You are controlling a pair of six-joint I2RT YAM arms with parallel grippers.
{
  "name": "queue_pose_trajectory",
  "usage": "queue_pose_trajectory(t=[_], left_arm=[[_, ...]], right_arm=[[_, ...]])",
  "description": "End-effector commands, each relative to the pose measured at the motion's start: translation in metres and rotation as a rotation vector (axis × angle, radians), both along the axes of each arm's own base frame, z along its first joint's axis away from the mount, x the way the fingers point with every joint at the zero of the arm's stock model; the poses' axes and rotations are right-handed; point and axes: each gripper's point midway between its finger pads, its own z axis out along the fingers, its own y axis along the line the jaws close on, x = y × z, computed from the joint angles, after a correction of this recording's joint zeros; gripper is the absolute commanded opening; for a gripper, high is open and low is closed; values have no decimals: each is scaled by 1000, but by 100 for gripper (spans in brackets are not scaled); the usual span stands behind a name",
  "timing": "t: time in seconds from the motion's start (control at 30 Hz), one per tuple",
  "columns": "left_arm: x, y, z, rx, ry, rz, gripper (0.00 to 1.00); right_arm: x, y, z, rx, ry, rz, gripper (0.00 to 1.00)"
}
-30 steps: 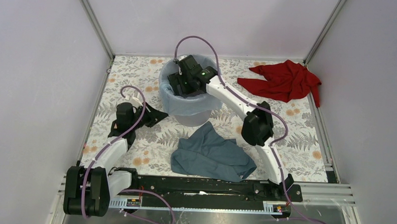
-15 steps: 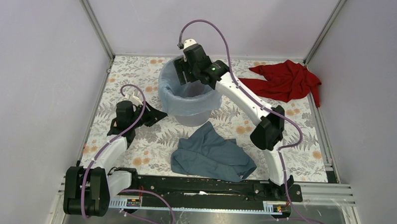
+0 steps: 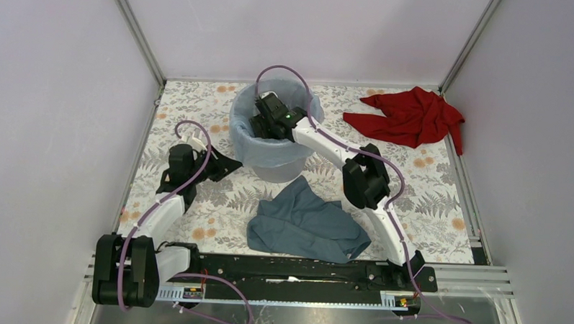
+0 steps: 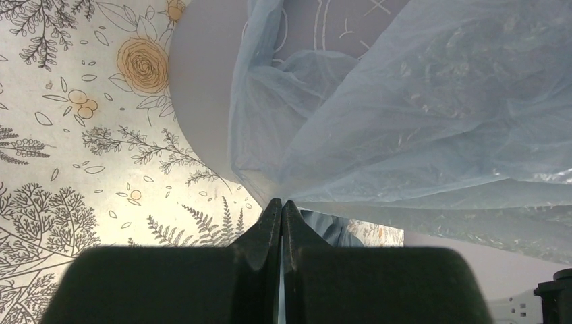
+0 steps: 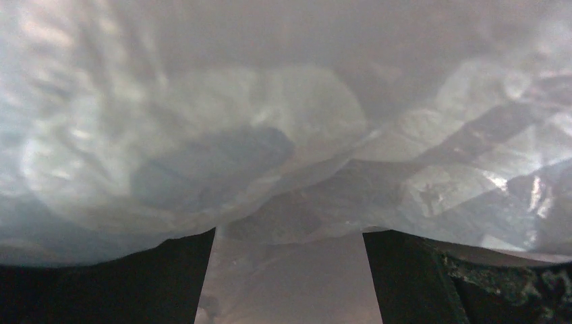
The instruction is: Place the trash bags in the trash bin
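Note:
The light-grey trash bin (image 3: pixel 278 175) stands at the back middle of the table. The pale-blue trash bag (image 3: pixel 270 154) lines it and hangs over its rim. My left gripper (image 3: pixel 231 164) is shut on the bag's hanging edge at the bin's near-left side. In the left wrist view the closed tips (image 4: pixel 282 203) pinch the bag (image 4: pixel 418 115) beside the bin wall (image 4: pixel 202 101). My right gripper (image 3: pixel 261 126) reaches down inside the bin. Its jaws stand wide open (image 5: pixel 290 233) against crinkled bag plastic (image 5: pixel 270 135).
An opaque slate-blue cloth (image 3: pixel 307 224) lies just in front of the bin; a corner shows in the left wrist view (image 4: pixel 337 231). A red cloth (image 3: pixel 412 116) lies at the back right. Walls close in the floral table (image 3: pixel 441 210) on three sides.
My right gripper rose to the bin's far rim half a second ago and has dropped back down inside the bin. The left arm has not moved.

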Motion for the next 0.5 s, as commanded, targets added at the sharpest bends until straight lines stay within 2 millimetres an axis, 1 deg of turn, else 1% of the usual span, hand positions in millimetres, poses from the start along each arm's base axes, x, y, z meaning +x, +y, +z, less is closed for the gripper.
queue_pose_trajectory(t=[0.0,0.17,0.23,0.3,0.37,0.4,0.47], left_arm=[[11,-1,16,-1,-63,-3,1],[14,-1,14,9,-55,-5,1],[16,0,13,7,-52,0,1],[18,0,11,7,-45,7,1],[20,0,13,3,-45,6,1],[21,-1,14,2,-47,4,1],[23,0,15,7,-55,4,3]], right_arm=[[8,11,-15,48,4,-24,87],[5,16,-43,57,48,-12,97],[5,18,-50,56,73,5,99],[8,18,-50,48,80,10,100],[10,21,-35,67,83,15,100],[11,21,-24,75,77,14,100],[11,21,7,102,48,17,100]])
